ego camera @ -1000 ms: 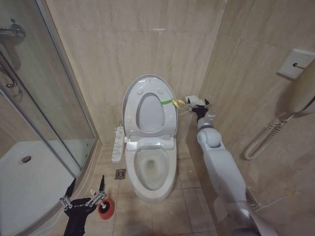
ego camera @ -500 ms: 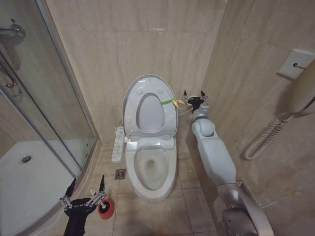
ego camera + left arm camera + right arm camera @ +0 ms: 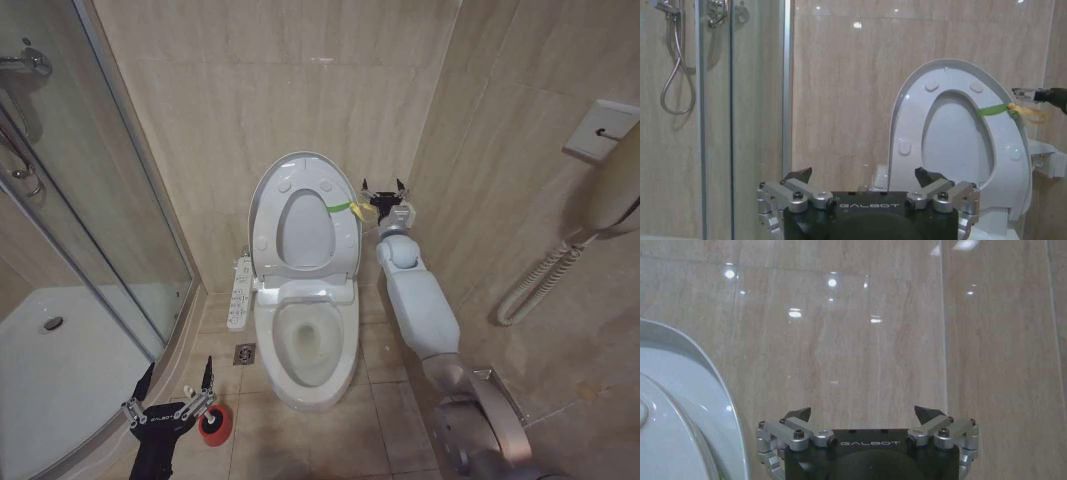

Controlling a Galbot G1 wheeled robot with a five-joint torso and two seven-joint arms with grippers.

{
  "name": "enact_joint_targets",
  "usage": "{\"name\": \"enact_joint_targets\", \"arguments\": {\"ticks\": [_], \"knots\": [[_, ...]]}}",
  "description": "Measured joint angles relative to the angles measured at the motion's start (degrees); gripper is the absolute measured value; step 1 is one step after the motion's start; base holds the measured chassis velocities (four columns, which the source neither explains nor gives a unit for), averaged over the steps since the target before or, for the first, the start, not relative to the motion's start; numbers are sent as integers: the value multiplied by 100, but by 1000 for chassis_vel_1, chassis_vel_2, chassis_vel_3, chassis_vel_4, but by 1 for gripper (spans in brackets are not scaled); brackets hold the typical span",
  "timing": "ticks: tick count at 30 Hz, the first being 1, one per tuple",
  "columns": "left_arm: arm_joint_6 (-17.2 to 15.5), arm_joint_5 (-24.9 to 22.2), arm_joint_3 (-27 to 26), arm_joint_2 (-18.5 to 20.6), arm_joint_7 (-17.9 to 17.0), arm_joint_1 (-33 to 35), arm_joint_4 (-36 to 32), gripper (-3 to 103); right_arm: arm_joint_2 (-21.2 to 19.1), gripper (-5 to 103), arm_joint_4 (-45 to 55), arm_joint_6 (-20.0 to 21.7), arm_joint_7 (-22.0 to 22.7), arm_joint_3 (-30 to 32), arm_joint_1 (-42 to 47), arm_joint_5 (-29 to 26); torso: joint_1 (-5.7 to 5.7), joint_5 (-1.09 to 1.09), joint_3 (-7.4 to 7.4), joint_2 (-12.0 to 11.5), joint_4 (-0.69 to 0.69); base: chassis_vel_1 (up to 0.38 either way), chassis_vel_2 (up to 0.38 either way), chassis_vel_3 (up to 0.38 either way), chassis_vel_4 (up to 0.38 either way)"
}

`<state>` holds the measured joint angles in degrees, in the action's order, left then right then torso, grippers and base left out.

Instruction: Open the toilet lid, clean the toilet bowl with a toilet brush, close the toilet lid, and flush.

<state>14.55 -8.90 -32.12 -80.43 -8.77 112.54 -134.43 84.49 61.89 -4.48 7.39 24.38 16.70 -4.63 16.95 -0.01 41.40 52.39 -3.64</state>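
white glossy oval toilet lid (image 3: 303, 215) upright against beige wall | right gripper (image 3: 384, 190) spread wide beside its yellow-green band (image 3: 343, 207) | left gripper (image 3: 172, 383) spread wide, low near red cup holder (image 3: 214, 422)

Beige tiled walls (image 3: 250, 90), glass shower enclosure (image 3: 60, 220)

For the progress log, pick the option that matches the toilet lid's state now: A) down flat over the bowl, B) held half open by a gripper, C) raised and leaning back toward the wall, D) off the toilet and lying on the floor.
C: the toilet lid stands upright against the back wall, the toilet bowl open below it, and the open right gripper sits beside its edge without gripping it.
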Motion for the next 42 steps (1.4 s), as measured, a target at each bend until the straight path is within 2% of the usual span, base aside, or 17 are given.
{"name": "enact_joint_targets", "arguments": {"ticks": [7, 15, 23, 30, 42], "knots": [[0, 0, 0, 0, 0, 0, 0, 100, 300, 100, -660, -388, 12, 136, -287, 363, 0, 0, -1, 0, -4, 0, 0, 0, 0], [0, 0, 0, 0, 0, 0, 0, 100, 460, 100, -1164, -698, 15, 192, -494, 567, 0, 0, -1, 1, -6, 0, 0, 0, 0], [0, 0, 0, 0, 0, 0, 0, 100, 460, 100, -1109, -628, -2, 137, -463, 662, 0, 1, -1, 1, -3, 0, 0, 0, 0], [0, 0, 0, 0, 0, 0, 0, 100, 285, 100, -786, -567, -180, 36, -289, 322, 0, 1, 0, 0, 4, 0, 0, 0, 0], [0, 0, 0, 0, 0, 0, 0, 100, 117, 100, -422, -481, -289, -3, -173, 177, 0, 2, 1, 0, 3, 0, 0, 0, 0]]}}
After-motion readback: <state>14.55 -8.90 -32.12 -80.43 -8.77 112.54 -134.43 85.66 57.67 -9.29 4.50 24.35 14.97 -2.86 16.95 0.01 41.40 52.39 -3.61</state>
